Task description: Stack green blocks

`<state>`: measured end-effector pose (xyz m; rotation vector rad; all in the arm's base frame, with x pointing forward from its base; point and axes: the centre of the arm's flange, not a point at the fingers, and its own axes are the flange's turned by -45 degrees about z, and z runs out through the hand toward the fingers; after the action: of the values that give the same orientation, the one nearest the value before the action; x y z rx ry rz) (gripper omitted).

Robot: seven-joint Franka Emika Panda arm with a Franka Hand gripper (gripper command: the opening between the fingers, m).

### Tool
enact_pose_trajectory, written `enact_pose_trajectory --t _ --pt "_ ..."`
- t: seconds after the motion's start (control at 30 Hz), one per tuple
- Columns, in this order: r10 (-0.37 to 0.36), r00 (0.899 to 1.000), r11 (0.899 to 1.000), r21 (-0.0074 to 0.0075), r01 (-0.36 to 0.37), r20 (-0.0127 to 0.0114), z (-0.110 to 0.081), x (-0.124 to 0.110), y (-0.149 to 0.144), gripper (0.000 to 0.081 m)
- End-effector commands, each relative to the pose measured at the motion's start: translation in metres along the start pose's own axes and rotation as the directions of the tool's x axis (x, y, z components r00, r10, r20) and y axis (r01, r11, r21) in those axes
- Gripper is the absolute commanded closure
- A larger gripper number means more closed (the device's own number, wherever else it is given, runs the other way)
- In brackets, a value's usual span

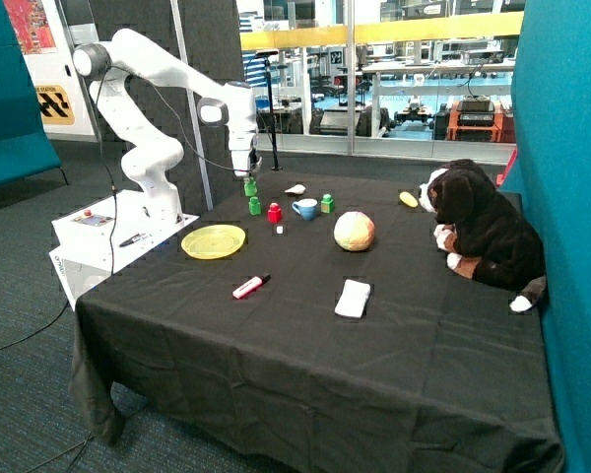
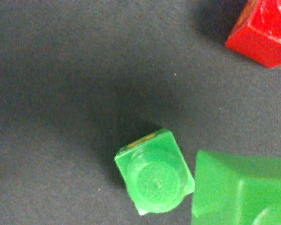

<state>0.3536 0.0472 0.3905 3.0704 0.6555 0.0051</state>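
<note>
While the gripper [image 1: 249, 178] holds one green block [image 1: 250, 186] closed between its fingers, it hangs above a second green block [image 1: 255, 206] beside the red block [image 1: 275, 213].

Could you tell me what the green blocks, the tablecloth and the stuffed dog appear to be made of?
Green block on the cloth: apparently moulded plastic, smooth and slightly glossy, with a round stud. Block held in the end effector: same look. Tablecloth: black fabric, matte, draping in folds at the edges. Stuffed dog: plush, fuzzy pile.
</note>
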Motion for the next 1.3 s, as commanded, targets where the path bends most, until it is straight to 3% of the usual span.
enact_pose_trajectory --t 0.0,0.5,1.27 --pt "-0.030 1.000 1.000 0.0027 0.030 0.0027 0.002 0.015 -0.008 0.0808" --pt "-0.054 0.999 0.999 0.0028 0.054 0.0026 0.008 0.012 -0.037 0.0808" --pt "-0.042 0.999 0.999 0.0027 0.042 0.0026 0.014 0.003 -0.033 0.0808"
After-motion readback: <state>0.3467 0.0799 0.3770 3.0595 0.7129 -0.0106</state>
